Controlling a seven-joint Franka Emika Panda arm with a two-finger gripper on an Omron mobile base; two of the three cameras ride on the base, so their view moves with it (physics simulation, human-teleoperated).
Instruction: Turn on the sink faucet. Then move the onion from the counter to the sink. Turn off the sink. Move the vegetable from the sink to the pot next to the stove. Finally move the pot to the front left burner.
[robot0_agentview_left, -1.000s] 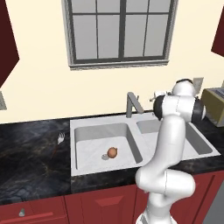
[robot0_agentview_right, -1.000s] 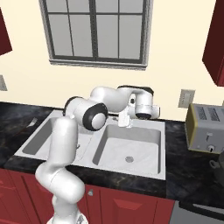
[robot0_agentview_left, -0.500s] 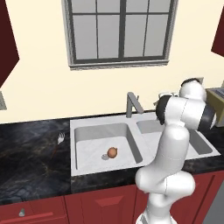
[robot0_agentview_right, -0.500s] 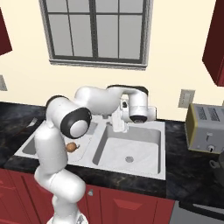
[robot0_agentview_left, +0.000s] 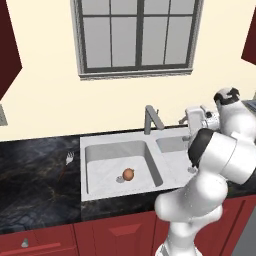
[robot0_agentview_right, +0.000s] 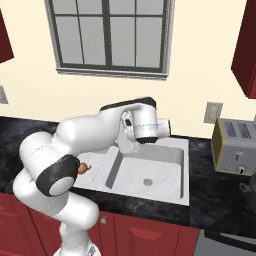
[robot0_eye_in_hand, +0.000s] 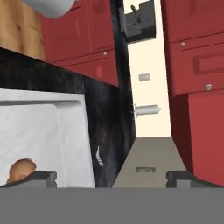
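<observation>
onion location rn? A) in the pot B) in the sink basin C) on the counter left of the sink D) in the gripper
B: the onion sits on the floor of the sink's left basin beside the drain, while the gripper is open with nothing between its fingers.

The onion — small, round, tan-orange — is seen resting on the floor of the sink, in its deep pale basin beside the drain. The grey faucet stands upright behind the basin, set on the sink's white back rim.
</observation>
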